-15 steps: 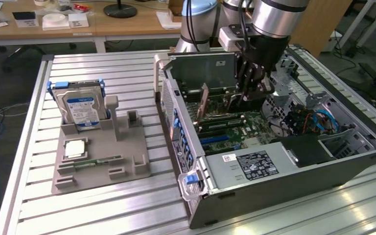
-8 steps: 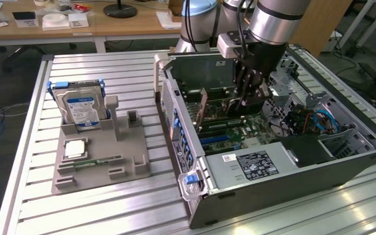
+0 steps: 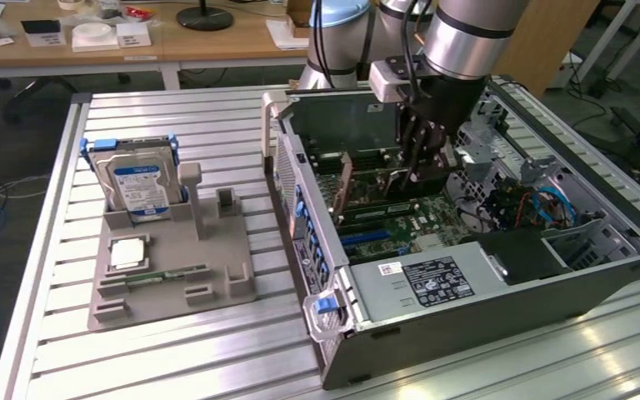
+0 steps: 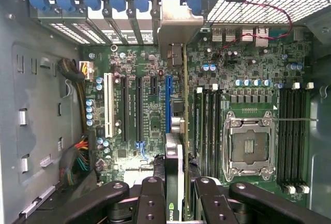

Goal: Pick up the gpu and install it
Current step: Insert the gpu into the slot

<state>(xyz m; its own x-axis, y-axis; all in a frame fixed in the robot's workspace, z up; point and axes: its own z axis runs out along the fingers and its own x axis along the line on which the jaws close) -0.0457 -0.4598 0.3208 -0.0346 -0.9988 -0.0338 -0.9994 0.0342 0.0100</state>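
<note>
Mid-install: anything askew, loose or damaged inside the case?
Nothing stands out. The gpu, gripped on edge by the hand, runs parallel to the motherboard slots, its bracket at the rear openings. No damage or loose parts show.

Inside the open case, empty memory slots stand close on one side of the upright gpu; the bare slots on its other side leave room.
</note>
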